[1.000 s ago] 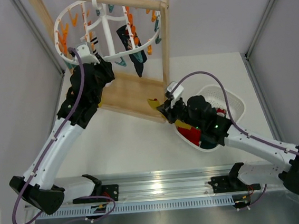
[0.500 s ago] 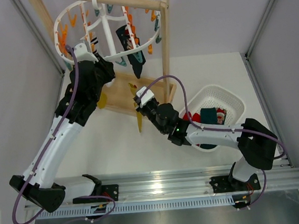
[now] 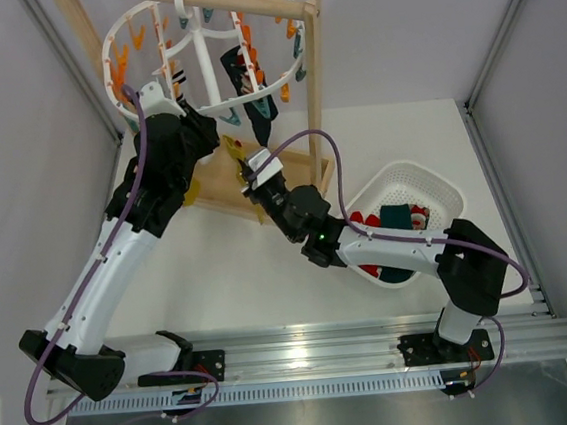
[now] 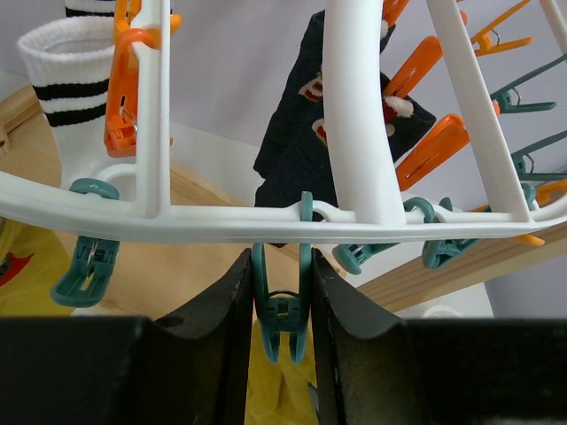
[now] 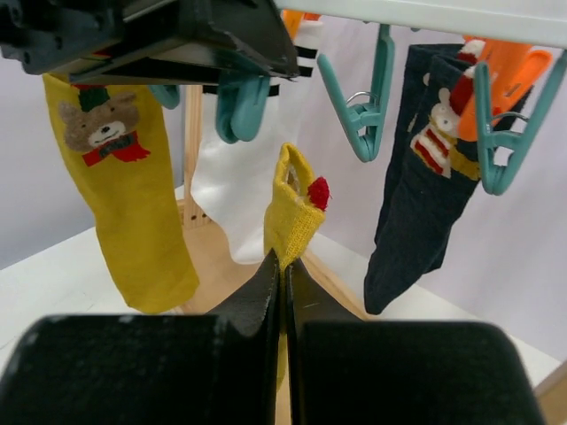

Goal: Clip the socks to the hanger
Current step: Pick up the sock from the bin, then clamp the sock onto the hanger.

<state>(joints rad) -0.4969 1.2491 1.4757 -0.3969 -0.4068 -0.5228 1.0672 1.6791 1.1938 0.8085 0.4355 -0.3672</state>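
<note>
Left gripper (image 4: pixel 280 274) is raised to the underside of the hanger (image 4: pixel 177 212), with its two fingers pressed against the sides of a teal peg (image 4: pixel 281 323) that dangles from the white ring. Right gripper (image 5: pixel 283 266) is pinched tight on a small yellow sock (image 5: pixel 294 208). The sock stands up from the fingertips just below that peg and has a red spot near its top. Hanging from the ring are a second yellow sock (image 5: pixel 120 186) printed with a brown bear in a red bow, a white black-striped sock (image 4: pixel 75 66), and a navy sock (image 5: pixel 416 204) bearing a red-and-white figure. Overhead, the hanger hangs from the wooden rack (image 3: pixel 313 79). Red and teal socks (image 3: pixel 396 217) lie in the white basket (image 3: pixel 450 194) to the right.
</note>
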